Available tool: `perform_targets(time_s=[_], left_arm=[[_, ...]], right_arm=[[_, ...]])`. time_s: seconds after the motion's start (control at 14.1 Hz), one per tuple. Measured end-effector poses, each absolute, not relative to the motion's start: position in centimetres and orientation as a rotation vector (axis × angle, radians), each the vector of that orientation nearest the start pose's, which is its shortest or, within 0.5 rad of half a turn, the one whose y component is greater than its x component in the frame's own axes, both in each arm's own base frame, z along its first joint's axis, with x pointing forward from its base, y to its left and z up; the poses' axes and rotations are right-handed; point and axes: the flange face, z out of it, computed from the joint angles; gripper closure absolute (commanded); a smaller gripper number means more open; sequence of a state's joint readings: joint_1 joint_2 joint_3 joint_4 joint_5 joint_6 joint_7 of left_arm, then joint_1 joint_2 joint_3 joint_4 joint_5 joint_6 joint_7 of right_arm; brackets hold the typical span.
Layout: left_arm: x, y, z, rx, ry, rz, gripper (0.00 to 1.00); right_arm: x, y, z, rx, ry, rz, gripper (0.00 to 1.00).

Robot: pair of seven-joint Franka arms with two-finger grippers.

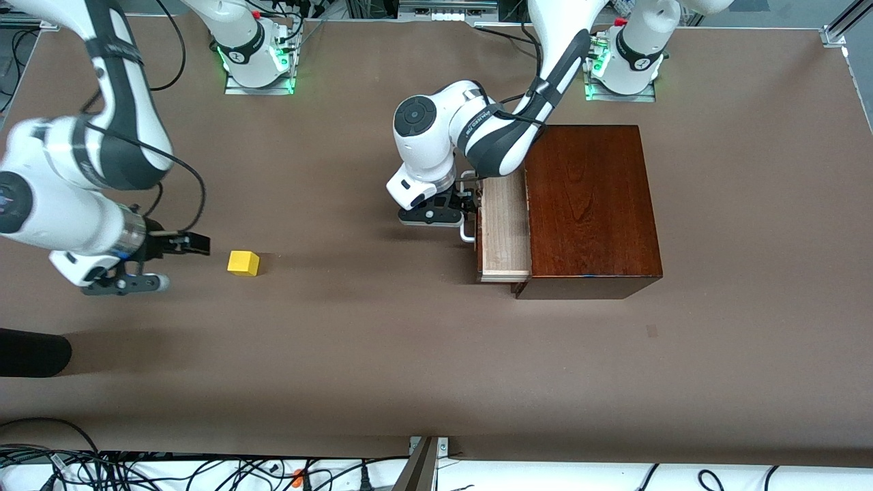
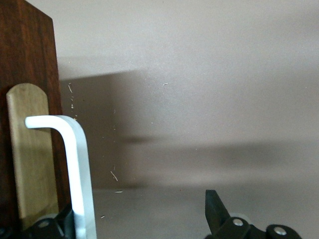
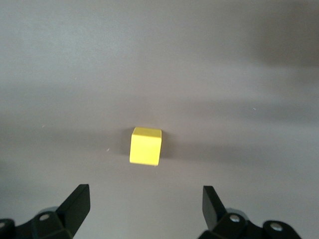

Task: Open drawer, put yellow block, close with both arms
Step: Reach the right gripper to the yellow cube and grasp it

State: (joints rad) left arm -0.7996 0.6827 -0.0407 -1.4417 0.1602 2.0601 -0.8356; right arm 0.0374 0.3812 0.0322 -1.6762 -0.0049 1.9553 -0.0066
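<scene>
**Ana:** Since the block has to be picked up next, which arm is nearer to it?

**Ben:** The right one. At mid-height on the frame edge where that arm comes in, the right hand is high over the table, its fingers released and spread wide with nothing between them.

**Ana:** And the yellow block?

**Ben:** It sits on the table just beside that hand, toward the frame's centre. In the right wrist view it lies dead ahead of the right hand, on the line midway between the two fingers, and the yellow block looks roughly square to them. As a cube, it has no long axis to worry about. I'd judge a straight advance and a squeeze would take it.

**Ana:** What about the frame's centre?

**Ben:** The left hand is at the white handle. In the left wrist view its fingers are wide apart, with the handle just inside one of them, so it is not clenched on it.

**Ana:** And the drawer?

**Ben:** It is partly out of the reddish-brown box, with its pale tray showing and nothing in it. The block is well apart from it, toward the right arm's end of the table.
</scene>
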Motion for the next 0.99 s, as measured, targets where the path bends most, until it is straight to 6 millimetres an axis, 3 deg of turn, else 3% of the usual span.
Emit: perform_targets(time_s=[0.36, 0.57, 0.99], left_arm=[[48.8, -53.3, 29.2, -3.044, 0.116, -0.099, 0.0], [48.8, -53.3, 29.3, -3.04, 0.113, -0.095, 0.0], [48.9, -53.3, 29.6, -3.026, 0.108, -0.077, 0.0]], right_arm=[[64.6, 4.8, 29.5, -3.129, -0.12, 0.089, 0.0], [63.3, 5.3, 25.1, -3.129, -0.081, 0.045, 0.0], [61.5, 5.8, 21.5, -3.128, -0.069, 0.018, 0.06]])
